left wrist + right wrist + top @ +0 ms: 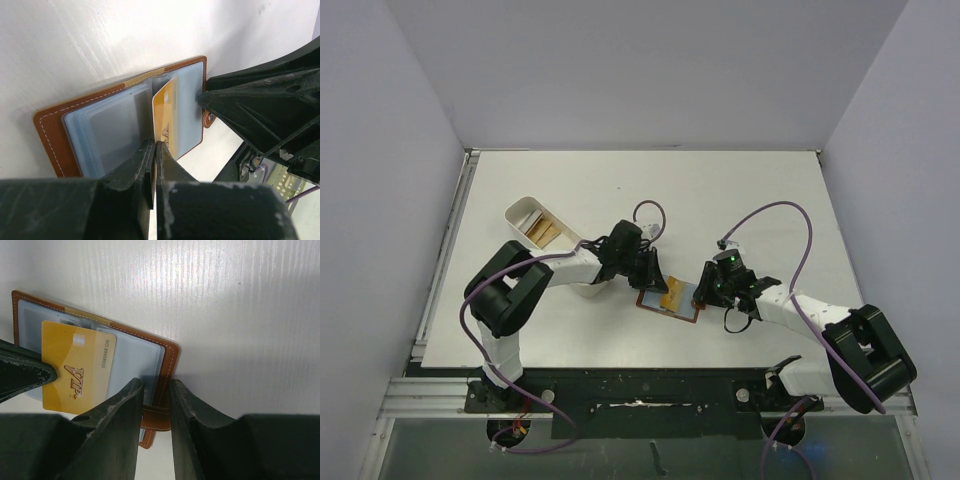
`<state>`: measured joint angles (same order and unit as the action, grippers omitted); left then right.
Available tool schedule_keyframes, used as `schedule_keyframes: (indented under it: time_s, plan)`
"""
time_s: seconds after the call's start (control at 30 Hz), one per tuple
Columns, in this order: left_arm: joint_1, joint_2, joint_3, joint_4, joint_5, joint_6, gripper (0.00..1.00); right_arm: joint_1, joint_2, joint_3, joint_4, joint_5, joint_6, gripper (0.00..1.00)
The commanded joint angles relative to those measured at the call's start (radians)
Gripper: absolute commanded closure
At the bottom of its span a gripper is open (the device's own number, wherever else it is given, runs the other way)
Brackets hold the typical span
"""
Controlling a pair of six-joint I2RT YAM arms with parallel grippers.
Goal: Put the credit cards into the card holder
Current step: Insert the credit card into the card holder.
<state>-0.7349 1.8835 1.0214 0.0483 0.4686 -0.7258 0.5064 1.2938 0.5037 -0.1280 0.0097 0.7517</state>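
The card holder [655, 303] lies open on the table, brown leather cover [47, 135] down and clear blue sleeves up. My left gripper [155, 145] is shut on the lower edge of a yellow credit card [165, 110] printed VIP. The card [75, 365] lies over the sleeves with its far end among them. My right gripper [156, 385] stands at the holder's [167, 360] opposite edge. Its jaws are part open around the brown rim and small tab [156, 417]. In the top view the left gripper [655, 280] and right gripper [705, 297] face each other across the holder.
A long white tray [520, 211] lies at the back left, beside the left arm, with tan flat pieces [548, 234] in it. The table's front edge runs just below the holder. Purple cables loop above both wrists.
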Motion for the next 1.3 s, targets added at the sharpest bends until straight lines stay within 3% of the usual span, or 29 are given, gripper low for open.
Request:
schedule_keyframes:
  time_s: [0.0, 0.17, 0.5, 0.77, 1.27]
  plan:
    - [-0.016, 0.003, 0.029, 0.0, -0.069, -0.011, 1.0, 0.012, -0.004, -0.007, 0.048, 0.006, 0.017, 0.72]
    - [-0.03, 0.008, 0.013, 0.044, -0.077, -0.047, 1.0, 0.012, -0.01, -0.013, 0.055, 0.006, 0.032, 0.72]
    - [-0.037, -0.082, 0.004, 0.015, -0.189, -0.032, 0.76, 0.013, -0.09, 0.034, -0.037, 0.004, 0.023, 0.68]
    - [-0.042, -0.071, -0.007, 0.037, -0.179, -0.028, 0.71, 0.012, -0.088, 0.013, -0.032, -0.003, 0.038, 0.68]
    - [-0.059, 0.003, 0.008, 0.052, -0.149, -0.012, 0.73, 0.014, -0.063, -0.017, 0.018, -0.021, 0.055, 0.69]
